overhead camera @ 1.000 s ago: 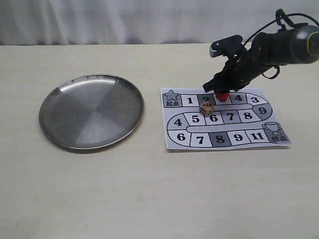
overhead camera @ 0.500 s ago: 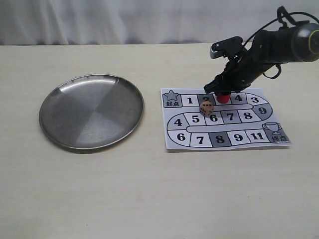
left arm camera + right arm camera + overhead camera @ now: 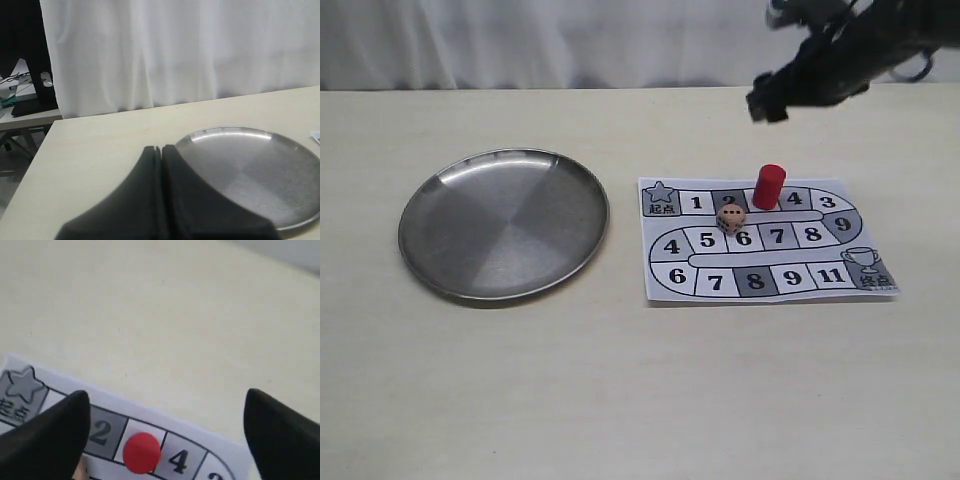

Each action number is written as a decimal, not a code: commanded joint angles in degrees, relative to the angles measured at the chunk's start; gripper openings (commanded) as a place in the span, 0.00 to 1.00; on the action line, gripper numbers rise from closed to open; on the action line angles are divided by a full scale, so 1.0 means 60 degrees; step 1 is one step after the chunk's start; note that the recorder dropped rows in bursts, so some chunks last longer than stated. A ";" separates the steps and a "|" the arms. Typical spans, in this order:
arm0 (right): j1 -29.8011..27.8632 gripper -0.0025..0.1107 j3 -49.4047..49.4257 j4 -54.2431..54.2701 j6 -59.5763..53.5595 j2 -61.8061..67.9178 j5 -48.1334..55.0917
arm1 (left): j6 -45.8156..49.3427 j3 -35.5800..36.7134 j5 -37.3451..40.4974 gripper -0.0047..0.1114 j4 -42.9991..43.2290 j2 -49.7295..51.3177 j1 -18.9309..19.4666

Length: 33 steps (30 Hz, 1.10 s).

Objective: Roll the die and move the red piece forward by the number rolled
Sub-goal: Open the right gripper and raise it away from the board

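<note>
The red piece, a small upright plain red cylinder [image 3: 769, 186], stands on the white paper board with a numbered grey-and-white track [image 3: 790, 258], on the top-row square between squares 2 and 4. The die, a small tan wooden cube with dark pips [image 3: 731, 218], rests on the board near the red piece but apart from it, at the lower edge of square 2, above squares 5 and 6; its top face cannot be read. The right tool [image 3: 767, 103] hangs above the top row of the board, well clear of both items. In the right wrist view its two dark fingers [image 3: 45, 440] stand spread wide with nothing between them, and the red piece [image 3: 142, 453] shows below the gap, touching neither finger. The left tool [image 3: 161, 150] has its fingers pressed together and holds nothing; it sits well back from the round stainless steel plate [image 3: 504, 224]. A strip of bare bench separates the plate rim from the left edge of the board. Wide bare bench lies in front of the plate and the board. The far bench edge meets a white curtain [image 3: 570, 40].
</note>
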 commanded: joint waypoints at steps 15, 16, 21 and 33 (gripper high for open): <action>-0.0144 0.06 0.1150 0.1112 0.0173 -0.6018 -0.0220 | 0.0008 0.0017 -0.0090 0.04 -0.0004 -0.0025 0.0045; -0.0144 0.06 0.1634 0.1236 0.0172 -0.6317 -0.0646 | 0.0008 0.0017 -0.0090 0.04 -0.0004 -0.0025 0.0045; -0.0144 0.06 0.4266 0.1472 0.0172 -0.7759 -0.2356 | 0.0008 0.0017 -0.0090 0.04 -0.0004 -0.0025 0.0045; -0.0144 0.06 1.1255 0.1481 0.1033 -1.0295 -0.7826 | 0.0008 0.0017 -0.0090 0.04 -0.0004 -0.0025 0.0045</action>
